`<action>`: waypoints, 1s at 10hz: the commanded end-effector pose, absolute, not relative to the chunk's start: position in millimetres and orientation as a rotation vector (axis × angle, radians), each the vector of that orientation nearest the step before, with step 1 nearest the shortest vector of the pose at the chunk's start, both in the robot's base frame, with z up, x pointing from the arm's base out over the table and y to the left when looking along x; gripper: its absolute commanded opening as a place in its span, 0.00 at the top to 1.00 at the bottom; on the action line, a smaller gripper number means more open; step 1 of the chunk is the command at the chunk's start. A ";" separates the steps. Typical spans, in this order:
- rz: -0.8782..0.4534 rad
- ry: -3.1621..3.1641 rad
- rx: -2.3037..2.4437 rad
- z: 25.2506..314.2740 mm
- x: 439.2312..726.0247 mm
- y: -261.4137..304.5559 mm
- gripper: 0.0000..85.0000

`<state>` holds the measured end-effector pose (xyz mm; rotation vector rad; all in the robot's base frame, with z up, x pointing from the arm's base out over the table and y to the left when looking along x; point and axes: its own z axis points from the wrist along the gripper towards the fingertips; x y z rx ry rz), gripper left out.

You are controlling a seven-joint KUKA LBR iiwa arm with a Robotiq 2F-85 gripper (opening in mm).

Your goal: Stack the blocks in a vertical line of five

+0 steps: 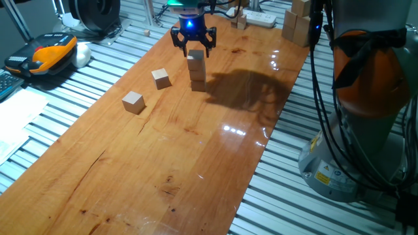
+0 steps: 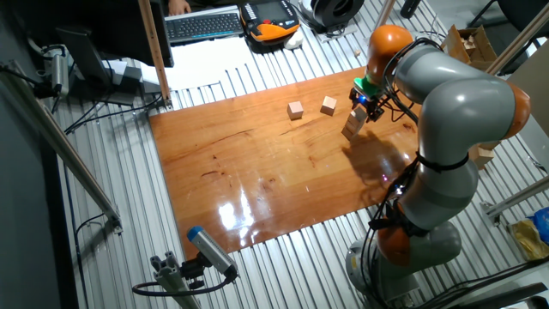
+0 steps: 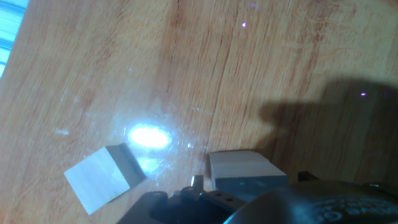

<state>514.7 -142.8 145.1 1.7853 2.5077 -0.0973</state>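
Three light-tan blocks form an upright stack (image 1: 196, 70) on the wooden table (image 1: 163, 163), also seen in the other fixed view as the stack (image 2: 353, 125). My gripper (image 1: 194, 47) hangs just above the top block, open, its fingers spread to either side and holding nothing. Two loose blocks lie to the left of the stack: one near it (image 1: 161, 78) and one farther out (image 1: 133, 102). In the hand view the top block (image 3: 242, 169) sits right under the hand, and a loose block (image 3: 102, 178) lies at the lower left.
Larger pale wooden blocks (image 1: 297, 23) and a white power strip (image 1: 261, 18) stand at the table's far end. An orange and black device (image 1: 46, 55) lies off the table to the left. The robot's base (image 1: 366, 104) rises on the right.
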 end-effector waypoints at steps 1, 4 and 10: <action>-0.099 2.505 1.791 145.7 514.9 -142.6 0.20; -0.101 2.501 1.791 146.1 514.8 -142.8 0.20; -0.066 2.503 1.791 149.6 513.4 -145.0 0.00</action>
